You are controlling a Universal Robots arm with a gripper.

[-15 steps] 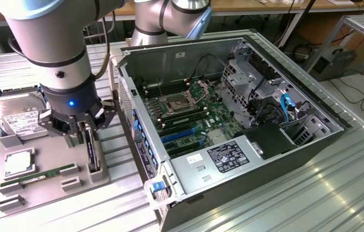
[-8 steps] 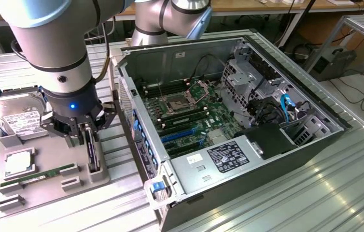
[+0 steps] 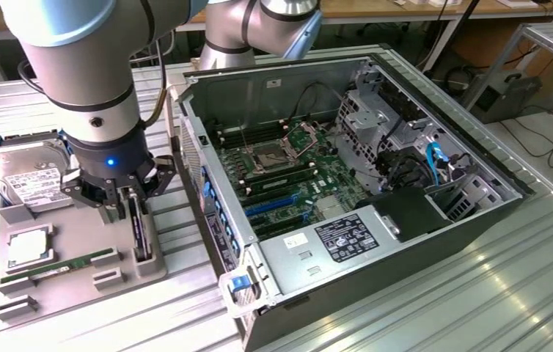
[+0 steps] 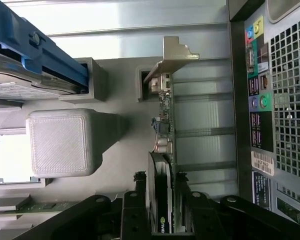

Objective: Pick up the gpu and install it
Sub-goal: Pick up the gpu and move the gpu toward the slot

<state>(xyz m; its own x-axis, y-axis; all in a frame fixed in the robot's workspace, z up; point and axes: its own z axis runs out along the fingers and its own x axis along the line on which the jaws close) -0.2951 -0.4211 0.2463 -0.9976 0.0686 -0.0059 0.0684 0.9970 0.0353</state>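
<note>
One end of the gpu (image 4: 166, 115) is hidden inside the claw (image 4: 161, 197), seemingly gripped; the hard drive (image 4: 15, 89) is edge-cropped.

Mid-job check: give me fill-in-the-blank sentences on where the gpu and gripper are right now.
The gpu stands on ___ in the gray tray.
The gripper is at the gpu, on the exterior view's ___ of the computer case.
The hard drive in the tray bears a ___ label.
Missing words: edge; left; white.

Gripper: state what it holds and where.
The gpu, on edge in the grey tray, clamped across both faces at its cooler end, opposite the bracket.
</note>
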